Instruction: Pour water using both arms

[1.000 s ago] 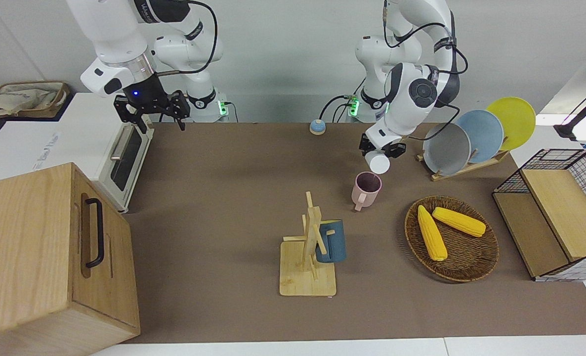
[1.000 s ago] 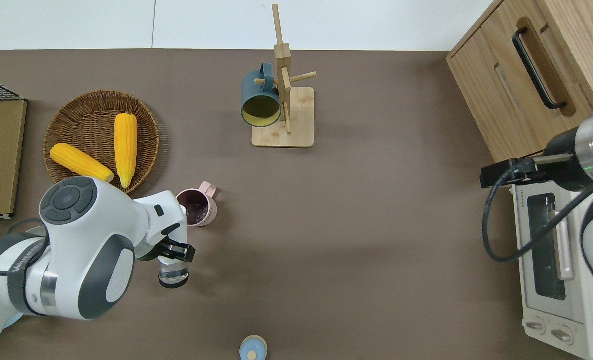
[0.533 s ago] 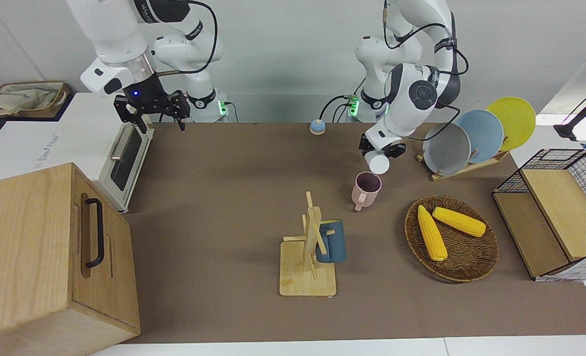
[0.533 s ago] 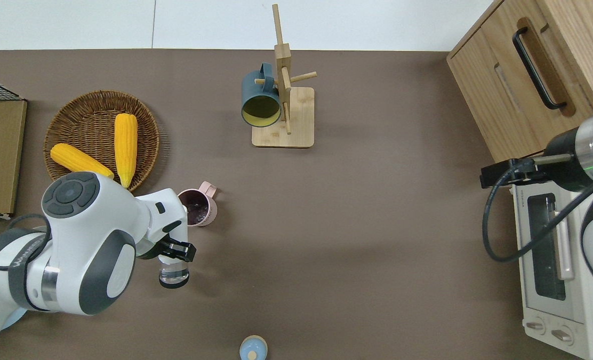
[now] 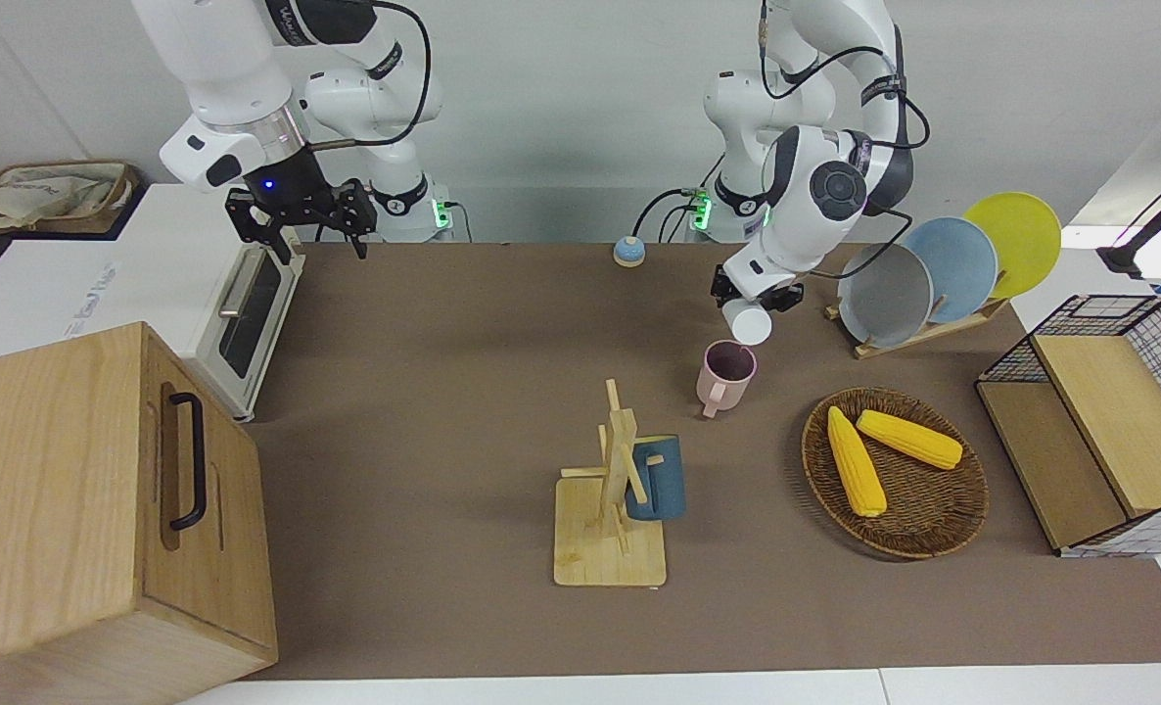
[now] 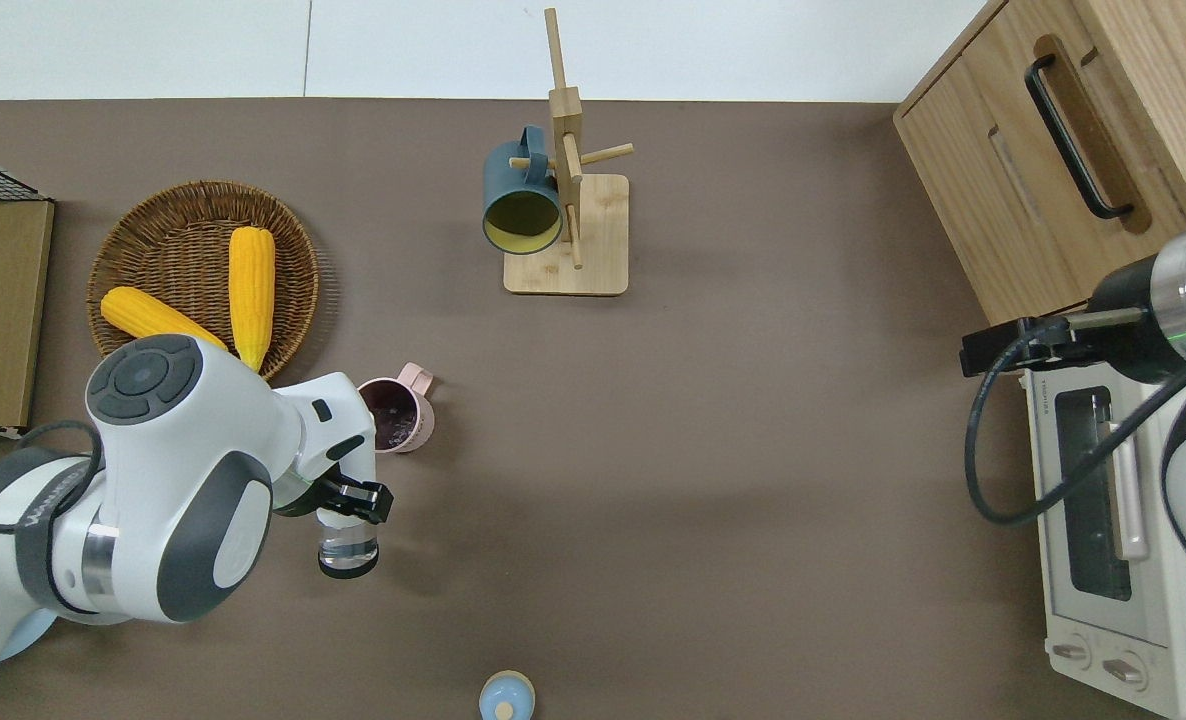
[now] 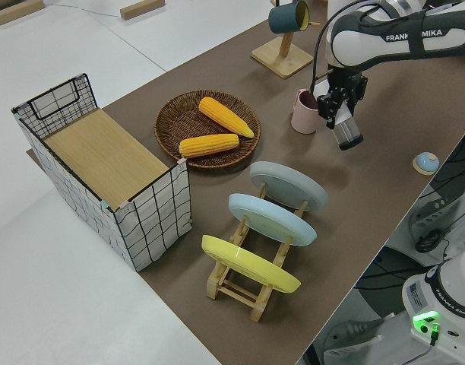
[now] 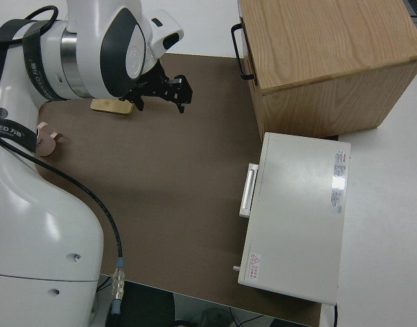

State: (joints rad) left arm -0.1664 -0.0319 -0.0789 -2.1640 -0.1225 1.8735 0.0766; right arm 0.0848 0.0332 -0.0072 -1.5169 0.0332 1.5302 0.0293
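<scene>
Nearest the robots on the brown worktop (image 6: pixel 713 480) sits a small blue bell-like knob (image 6: pixel 506 697), alone at the robots' edge. Over the bare mat a little farther out, the left arm (image 6: pixel 168 480) holds its tool (image 6: pixel 351 497) closed around a white and clear container with a dark end, which it carries tilted in the air; in the front view the container (image 5: pixel 749 321) leans with its closed white end facing out toward the pink mug (image 5: pixel 725 375). Whether any water is in the container cannot be told. The pink mug (image 6: pixel 398 414) stands upright on the worktop just farther from the robots than the container, handle pointing away from them, its inside dark.

Toward the left arm's end, a rack (image 7: pixel 251 285) holds three plates on edge: grey, blue and yellow. Farther out lies a round wicker basket (image 6: pixel 133 225) with two yellow corn cobs (image 6: pixel 251 297) resting in it, side by side at an angle. Beside it stands a wire crate (image 7: pixel 145 220) with a wooden board inside.

Farthest from the robots, mid-worktop, a wooden mug tree (image 6: pixel 568 190) carries a dark blue mug (image 6: pixel 521 205) hung on a peg, its yellow inside showing from overhead.

At the right arm's end stand a white toaster oven (image 6: pixel 1118 540) and a wooden cabinet (image 6: pixel 1073 150). The right arm (image 5: pixel 238 88) is parked, its tool (image 5: pixel 301 230) with fingers spread apart and holding nothing.
</scene>
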